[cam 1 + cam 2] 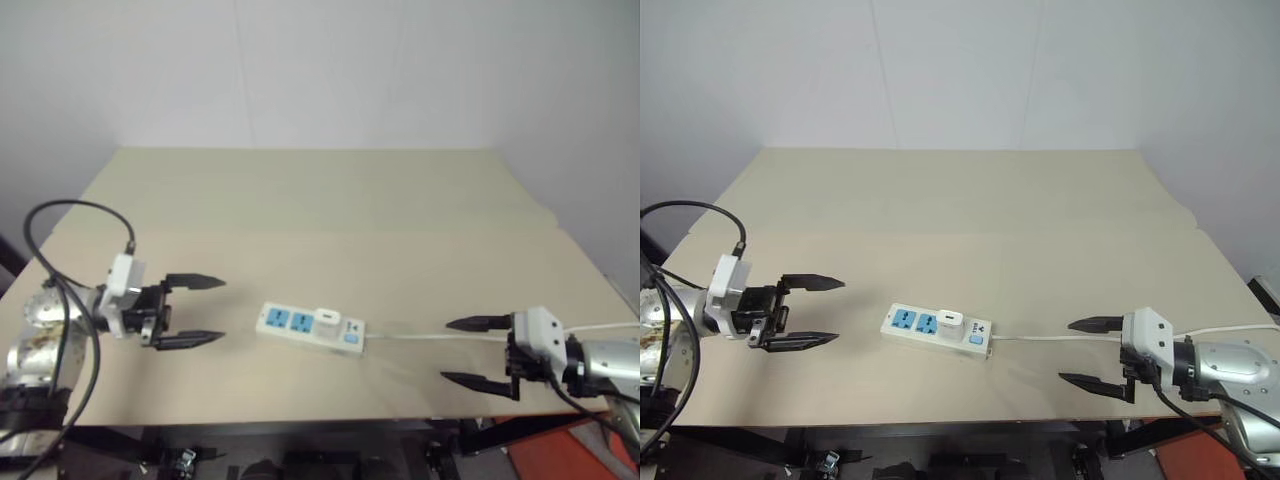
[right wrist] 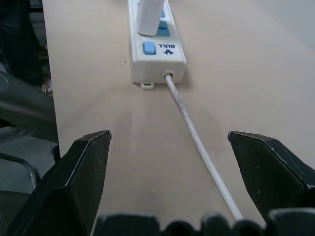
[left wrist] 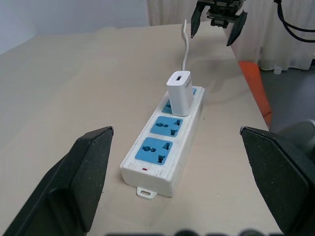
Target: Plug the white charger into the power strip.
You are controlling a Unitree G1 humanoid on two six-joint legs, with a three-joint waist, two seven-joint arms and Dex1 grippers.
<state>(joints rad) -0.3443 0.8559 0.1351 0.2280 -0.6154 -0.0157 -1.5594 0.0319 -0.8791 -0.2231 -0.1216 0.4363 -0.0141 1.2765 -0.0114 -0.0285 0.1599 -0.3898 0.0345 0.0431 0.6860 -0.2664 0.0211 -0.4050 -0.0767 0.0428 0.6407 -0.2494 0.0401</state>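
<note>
The power strip [image 1: 308, 327] lies flat near the table's front edge, midway between my two grippers. The white charger [image 1: 327, 320] stands upright in the socket nearest the strip's switch end; the two blue sockets [image 3: 166, 126] to its left are free. The strip's thin white cord [image 1: 430, 336] runs off to the right. My left gripper [image 1: 193, 311] hangs to the left of the strip, open and holding nothing, pointing at it. My right gripper [image 1: 473, 352] is open to the right, above the cord, also holding nothing. The left wrist view shows the charger [image 3: 180, 92] seated on the strip [image 3: 165, 156].
The beige table [image 1: 320, 210] stretches far back to a white wall. An orange object [image 1: 575, 450] sits below the table's front right corner. A black cable [image 1: 70, 240] loops over my left arm.
</note>
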